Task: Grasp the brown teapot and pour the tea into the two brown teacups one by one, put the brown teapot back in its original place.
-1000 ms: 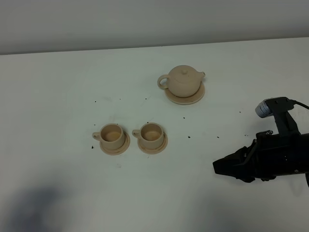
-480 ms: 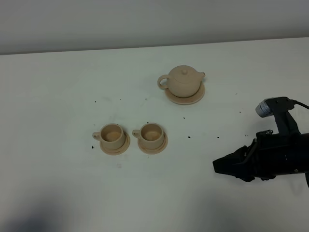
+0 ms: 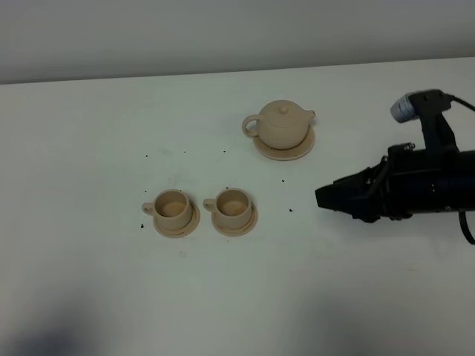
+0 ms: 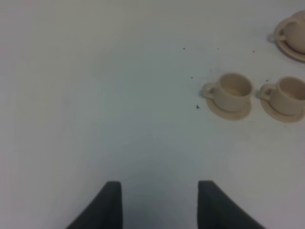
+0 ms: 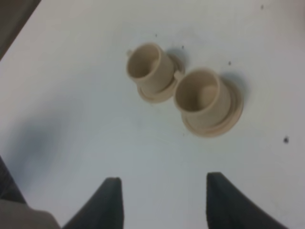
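Observation:
The brown teapot point(image 3: 282, 124) stands upright with its lid on, resting on its wide saucer point(image 3: 284, 153) at the back of the table. Its edge also shows in the left wrist view point(image 4: 296, 37). The two brown teacups point(image 3: 172, 208) point(image 3: 231, 205) sit side by side on small saucers nearer the front. Both look empty in the right wrist view point(image 5: 148, 67) point(image 5: 202, 93). My right gripper point(image 3: 323, 197) hovers open to the right of the cups, in front of the teapot, touching nothing. My left gripper point(image 4: 159, 191) is open over bare table, well away from the cups point(image 4: 233, 89) point(image 4: 290, 93).
The white table point(image 3: 89, 111) carries small dark specks point(image 3: 290, 210) around the cups and teapot. A grey wall runs behind the table's far edge. The right arm's black body point(image 3: 423, 182) stretches in from the right side.
My right arm has moved toward the back of the table and slightly left, closer to the teapot. Its jaws stay open. The tea set has not moved.

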`<action>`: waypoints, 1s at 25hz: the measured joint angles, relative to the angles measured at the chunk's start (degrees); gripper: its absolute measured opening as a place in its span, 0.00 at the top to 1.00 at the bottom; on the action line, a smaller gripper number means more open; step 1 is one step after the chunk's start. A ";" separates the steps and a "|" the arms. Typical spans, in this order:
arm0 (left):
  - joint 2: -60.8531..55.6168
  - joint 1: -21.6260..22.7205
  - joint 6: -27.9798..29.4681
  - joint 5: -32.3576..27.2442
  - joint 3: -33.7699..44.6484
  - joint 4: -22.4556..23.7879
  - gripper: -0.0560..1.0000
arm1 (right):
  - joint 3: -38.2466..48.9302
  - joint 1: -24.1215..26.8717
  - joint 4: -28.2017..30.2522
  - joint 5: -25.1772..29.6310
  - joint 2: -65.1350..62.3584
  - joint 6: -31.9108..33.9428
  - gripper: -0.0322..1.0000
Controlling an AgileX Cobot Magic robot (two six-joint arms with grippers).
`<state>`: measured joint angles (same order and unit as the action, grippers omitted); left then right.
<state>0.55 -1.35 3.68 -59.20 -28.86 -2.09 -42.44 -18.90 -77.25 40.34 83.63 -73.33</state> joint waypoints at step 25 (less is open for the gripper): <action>0.00 0.00 0.00 0.00 0.00 0.00 0.55 | -63.62 -11.69 43.64 4.06 38.80 43.44 0.56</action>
<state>0.55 -1.35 3.68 -59.20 -28.86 -2.09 -106.05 -30.59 -33.61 44.40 122.44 -29.89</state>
